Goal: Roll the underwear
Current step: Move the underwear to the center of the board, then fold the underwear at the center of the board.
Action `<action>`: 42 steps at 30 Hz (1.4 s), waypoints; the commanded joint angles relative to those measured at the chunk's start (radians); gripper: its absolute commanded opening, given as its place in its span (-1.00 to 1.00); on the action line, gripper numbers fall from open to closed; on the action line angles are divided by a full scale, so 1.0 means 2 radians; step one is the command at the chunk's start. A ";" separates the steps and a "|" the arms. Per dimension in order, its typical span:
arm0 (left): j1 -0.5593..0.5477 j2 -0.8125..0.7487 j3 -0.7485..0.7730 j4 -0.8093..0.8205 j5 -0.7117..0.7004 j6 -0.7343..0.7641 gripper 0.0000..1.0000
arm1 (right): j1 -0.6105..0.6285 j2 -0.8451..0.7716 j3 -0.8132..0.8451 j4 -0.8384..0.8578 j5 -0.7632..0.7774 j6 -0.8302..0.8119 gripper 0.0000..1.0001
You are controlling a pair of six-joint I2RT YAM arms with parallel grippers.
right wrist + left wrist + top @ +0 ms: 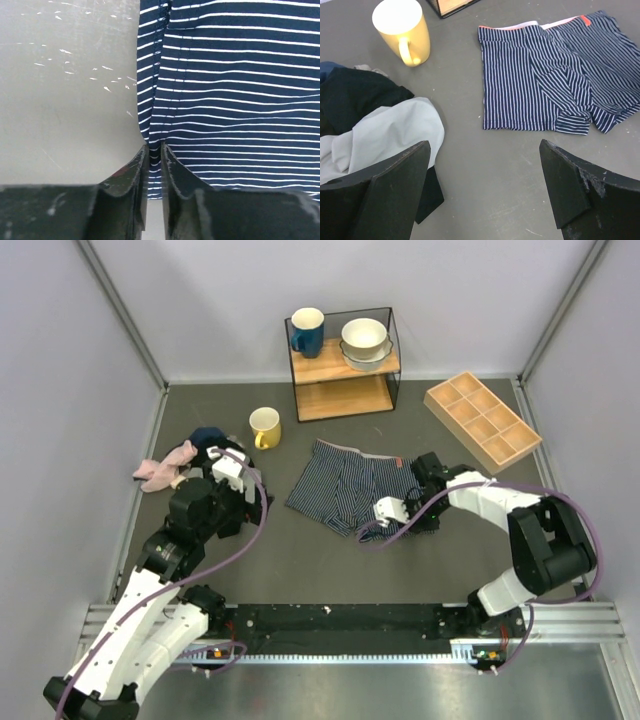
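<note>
My right gripper (154,149) pinches the underwear (235,90) at its leg hem, a sound hold on what I judge limp, light cloth; my left gripper (484,146) hangs open.

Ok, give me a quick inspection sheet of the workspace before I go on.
Surface: grey table, scuffed.
Job's things: underwear spread flat, unrolled, waistband to the rear.
Clutter: yellow mug; cloth pile at left.
Grippers: left gripper open by the cloth pile; right gripper shut on underwear's edge.
Cables: purple cables loop off both arms, right one near the underwear.
Surroundings: shelf with blue mug and bowls; wooden tray; grey walls.
</note>
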 commanded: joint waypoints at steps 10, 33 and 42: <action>0.002 -0.002 -0.008 0.039 0.062 -0.017 0.92 | 0.139 -0.002 -0.028 -0.138 0.052 0.036 -1.00; 0.002 0.157 0.018 0.041 0.190 -0.056 0.77 | -0.008 -0.018 0.195 -0.145 -0.284 0.225 0.05; 0.002 0.415 0.167 0.031 0.247 -0.073 0.48 | -0.044 -0.028 0.178 -0.091 -0.267 0.303 0.10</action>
